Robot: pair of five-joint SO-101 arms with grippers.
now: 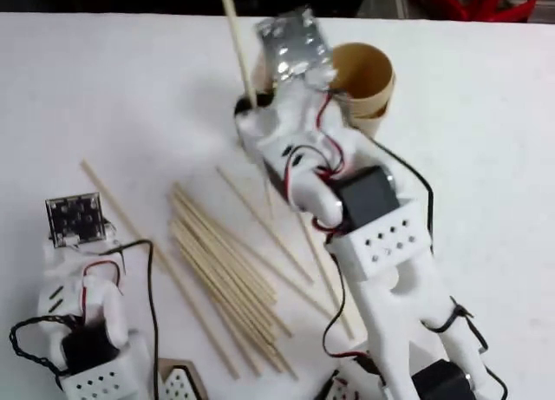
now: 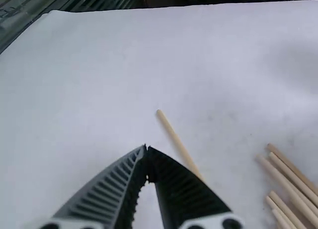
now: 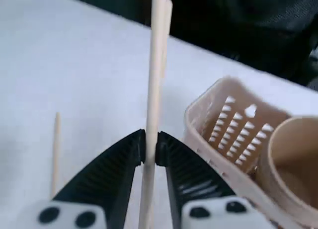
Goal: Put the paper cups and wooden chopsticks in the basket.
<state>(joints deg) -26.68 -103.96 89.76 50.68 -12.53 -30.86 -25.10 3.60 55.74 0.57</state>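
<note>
The right arm (image 1: 381,244) is stretched far out over the white table (image 1: 130,88), up to the far side. Its right gripper (image 3: 150,139) is pinched tight on two wooden chopsticks (image 3: 156,65). The sticks stand almost straight up between the two black fingers (image 3: 112,174). From the high view they stick up (image 1: 236,44) past the table's far edge. The basket (image 3: 218,105) is just beside this gripper. It is a pale basket with little slots in its wall. A brown paper cup (image 3: 293,154) sits in it, open side up (image 1: 364,70). The left arm (image 1: 87,322) is tucked low at the near side of the table, well apart from the basket. Its left gripper (image 2: 146,150) is closed with the tips touching, and it holds nothing. It points down at the table. One loose chopstick (image 2: 174,139) lies flat just beside its fingers. A pile of chopsticks (image 1: 225,270) lies flat on the table between the two arms, all slanting much the same way, with a few more spread out next to them. Red and black wires run along both arms. Past the table's far edge the room is dark, with something red (image 1: 486,1) in one corner.
</note>
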